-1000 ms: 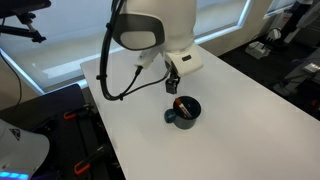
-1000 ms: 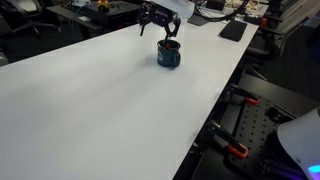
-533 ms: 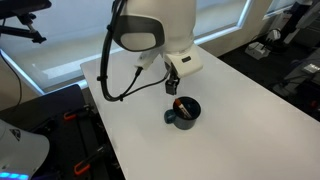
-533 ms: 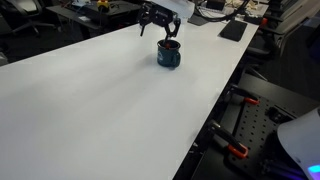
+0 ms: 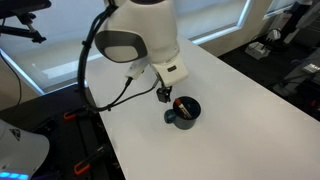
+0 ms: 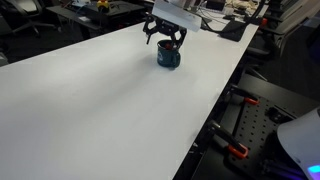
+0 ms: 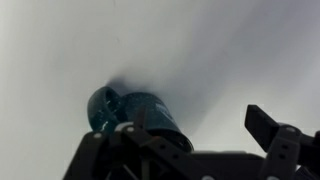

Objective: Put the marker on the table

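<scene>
Since a second ago, your arm has moved only a little: in an exterior view its white body now sits slightly further toward the table's corner, and the gripper [image 5: 164, 97] has come down slightly. In the exterior view from the table's long end, the gripper [image 6: 166, 38] has shifted only a little and is still above the mug [image 6: 168, 56]. The mug and the marker have not moved.

Your claw's jaws stand wide apart and hold nothing. In the wrist view, which is blurred, two dark fingers [image 7: 272, 133] come in from the bottom edge, set well apart. The dark teal mug [image 7: 135, 115] lies behind the left one.

The marker [image 5: 180, 104] is not on the table yet. It stands inside the mug, leaning against the inner wall, and only its red-orange end shows above the rim. The claw hangs just beside that end; whether it touches cannot be told. In the wrist view, the marker cannot be made out.

The mug stands upright on the white table [image 5: 235, 110], its handle to the left in that view. Seen from the long end, it is near the far edge of the table [image 6: 90, 110], inward from the side edge. A black cable [image 5: 107, 92] loops down from the arm over the table's edge.
</scene>
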You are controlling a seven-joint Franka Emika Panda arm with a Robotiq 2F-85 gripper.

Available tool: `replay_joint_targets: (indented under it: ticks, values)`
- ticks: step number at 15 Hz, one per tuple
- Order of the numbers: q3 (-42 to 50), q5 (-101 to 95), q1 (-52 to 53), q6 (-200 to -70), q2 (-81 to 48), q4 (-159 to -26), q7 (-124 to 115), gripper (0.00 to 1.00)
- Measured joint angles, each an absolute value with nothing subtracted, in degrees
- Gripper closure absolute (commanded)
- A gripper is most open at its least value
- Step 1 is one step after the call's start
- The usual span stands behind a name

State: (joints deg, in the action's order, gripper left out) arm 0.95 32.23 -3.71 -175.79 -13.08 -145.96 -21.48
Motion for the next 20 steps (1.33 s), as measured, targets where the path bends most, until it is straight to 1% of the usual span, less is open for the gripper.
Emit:
replay_joint_targets:
  ticks: [2, 3, 12, 20]
  values:
    - [-1.6, 34.1, -3.7, -182.8, -13.1, -150.1, -20.5, 0.0]
    - [-2.3, 34.3, -3.7, -184.2, -13.1, -151.3, -20.5, 0.0]
    - [-2.7, 34.3, -4.4, -184.6, -12.6, -151.4, -20.5, 0.0]
    - [-5.4, 34.5, -10.1, -184.5, -9.5, -151.1, -20.6, 0.0]
